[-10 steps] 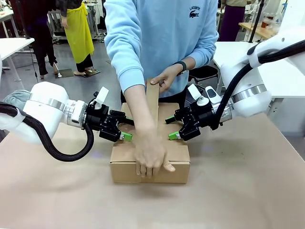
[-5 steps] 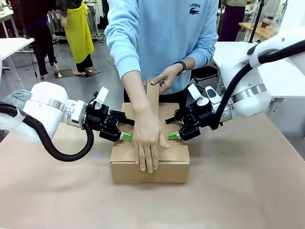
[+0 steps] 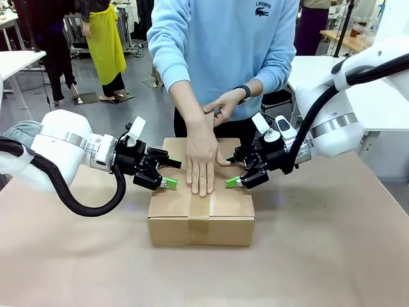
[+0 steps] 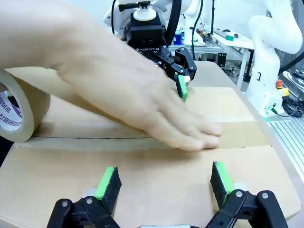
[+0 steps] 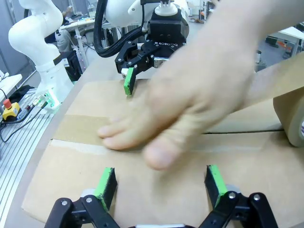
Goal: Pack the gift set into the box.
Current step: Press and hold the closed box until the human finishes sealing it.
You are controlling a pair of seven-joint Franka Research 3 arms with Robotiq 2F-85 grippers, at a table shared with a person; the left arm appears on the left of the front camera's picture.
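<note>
Front view: left pincer (image 3: pixel 167 174) and right pincer (image 3: pixel 231 171), both wide and empty, press the box (image 3: pixel 201 220) flaps from either side on the counter (image 3: pixel 332 256). They should hold steady pressure, since a person's hand (image 3: pixel 202 165) smoothing tape (image 3: pixel 200 214) crosses between them; tape roll (image 4: pixel 16 111) sits nearby.

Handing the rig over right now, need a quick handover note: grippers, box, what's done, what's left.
Left gripper: open, fingers resting on the left flap of the box, holding nothing.
Right gripper: open, fingers on the right flap, holding nothing.
Box: mid-table, flaps shut, contents hidden.
Person: one hand flat on the tape strip along the centre seam; the strip already wraps down the near face. Tape roll sits at the far end of the seam.
Done: box closed, near part of the seam taped.
Left: probably finish and cut the tape at the far end, then lift both grippers clear.
</note>
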